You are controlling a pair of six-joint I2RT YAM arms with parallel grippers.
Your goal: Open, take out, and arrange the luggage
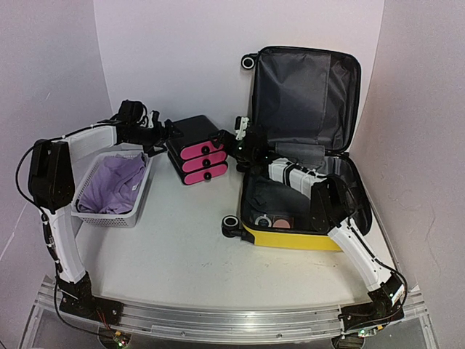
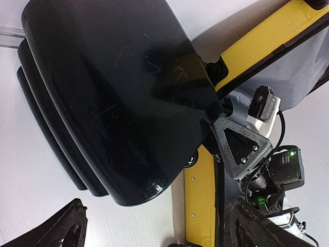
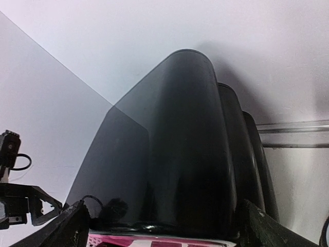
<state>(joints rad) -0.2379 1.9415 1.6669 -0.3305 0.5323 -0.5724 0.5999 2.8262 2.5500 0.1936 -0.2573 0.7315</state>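
The yellow luggage (image 1: 290, 237) lies open at the right of the table, its grey-lined lid (image 1: 305, 94) standing up against the back wall. Its yellow shell (image 2: 200, 200) also shows in the left wrist view. My left gripper (image 1: 166, 134) is open at the left side of the black-and-pink drawer box (image 1: 197, 149). My right gripper (image 1: 234, 142) is open at the box's right side, between the box and the luggage. Each wrist view shows the box's black shell (image 2: 113, 92) (image 3: 185, 144) in front of spread fingers (image 2: 69, 226) (image 3: 72, 226) that hold nothing.
A white mesh basket (image 1: 142, 196) with a purple cloth (image 1: 112, 185) stands at the left. Small round and pink items (image 1: 275, 220) lie in the luggage's lower half. A black luggage wheel (image 1: 231, 223) sticks out toward the table's middle.
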